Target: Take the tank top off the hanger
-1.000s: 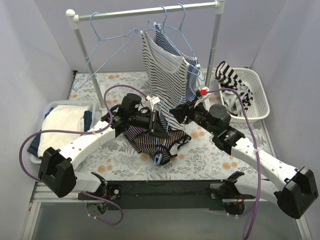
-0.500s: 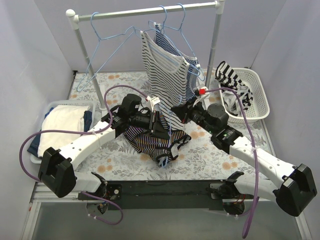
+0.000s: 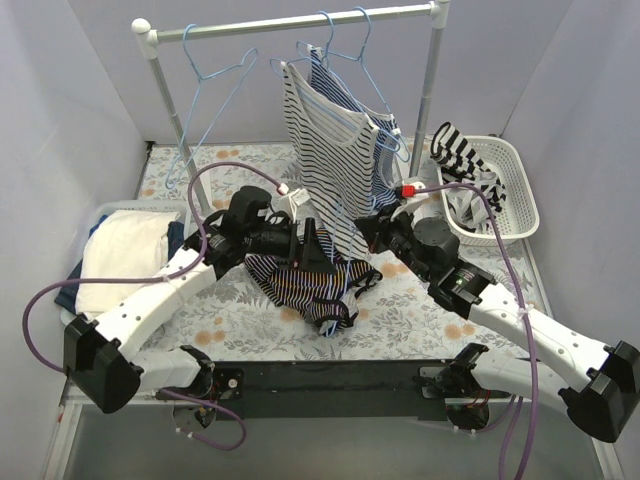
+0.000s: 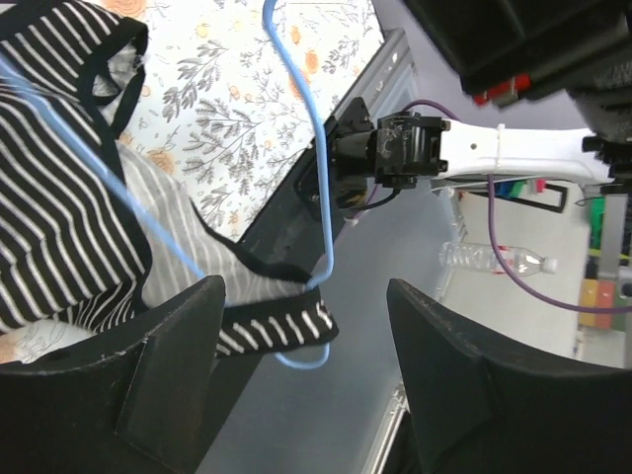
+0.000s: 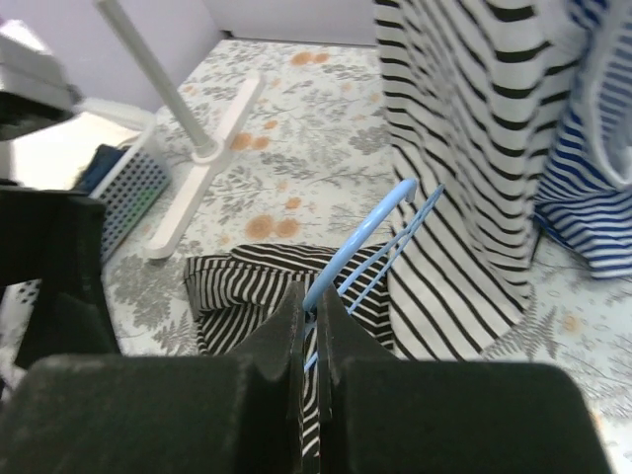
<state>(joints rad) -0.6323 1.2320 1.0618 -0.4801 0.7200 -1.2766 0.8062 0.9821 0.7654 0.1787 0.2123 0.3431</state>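
Note:
A black tank top (image 3: 300, 283) with thin white stripes lies crumpled on the flowered table, a light blue wire hanger (image 3: 330, 318) still threaded through it. My left gripper (image 3: 312, 250) hovers over its far edge, jaws open and holding nothing. In the left wrist view the tank top (image 4: 69, 217) and the hanger (image 4: 318, 178) sit beyond the left gripper (image 4: 306, 341). My right gripper (image 3: 366, 232) is at the garment's right side. In the right wrist view the right gripper (image 5: 311, 308) is shut on the hanger (image 5: 367, 235), above the tank top (image 5: 242, 281).
Behind stands a clothes rack (image 3: 300, 22) with an empty blue hanger (image 3: 205, 85) and two hanging striped tops (image 3: 325, 140). A white basket (image 3: 515, 190) with striped clothes sits at the right. A bin of folded clothes (image 3: 125, 250) sits at the left.
My left gripper has opened and let go, and it has barely moved. My right gripper has shut on the blue hanger wire.

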